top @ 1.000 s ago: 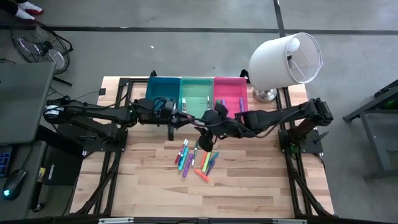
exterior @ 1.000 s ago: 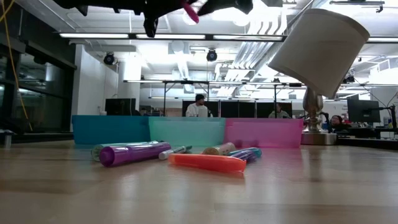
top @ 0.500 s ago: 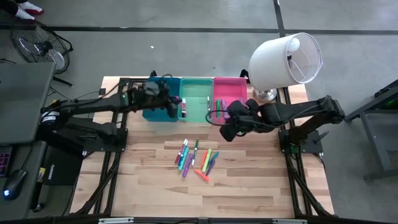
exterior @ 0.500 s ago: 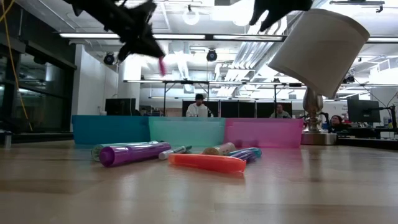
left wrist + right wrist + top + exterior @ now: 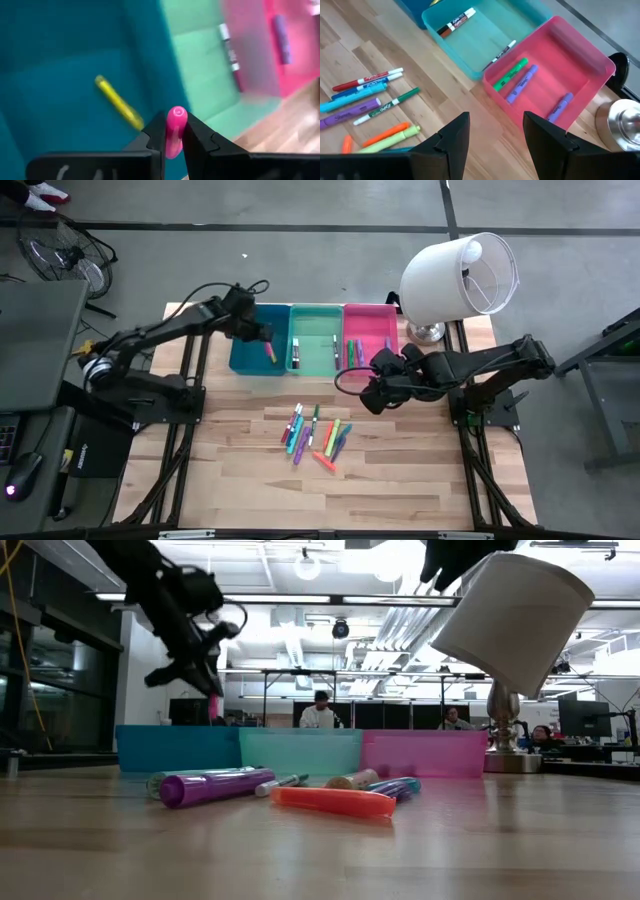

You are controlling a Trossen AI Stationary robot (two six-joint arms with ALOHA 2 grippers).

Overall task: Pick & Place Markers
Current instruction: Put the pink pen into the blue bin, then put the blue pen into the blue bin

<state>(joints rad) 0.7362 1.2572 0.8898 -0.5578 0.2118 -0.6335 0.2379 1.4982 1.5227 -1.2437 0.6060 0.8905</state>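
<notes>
With the left gripper (image 5: 268, 348) hanging over the blue bin (image 5: 243, 358), the relation that matters is vertical: its jaws are clamped on a pink marker (image 5: 175, 130), held near one end, and the bin floor lies straight below. In the low view the pen (image 5: 213, 705) points roughly downward from the jaws, above the bin's front wall, so my read is that letting go drops it inside, not on the table (image 5: 400, 480). A yellow marker (image 5: 119, 103) already lies on the blue bin floor, just beside the spot under the jaws. The right gripper (image 5: 372, 395) sits above the table in front of the pink bin (image 5: 386, 320), jaws spread and holding nothing. The loose pile of markers (image 5: 316, 437) lies ahead of it, near, with most pens lying side by side, long axes roughly running toward the bins. The right arm is clearly the nearer one to that pile; the left is well apart from it. The mint green bin (image 5: 318, 320) holds a couple of pens, and the pink bin a green and some purple ones. For the next pick I'd turn the right jaws across a pen's long axis.
</notes>
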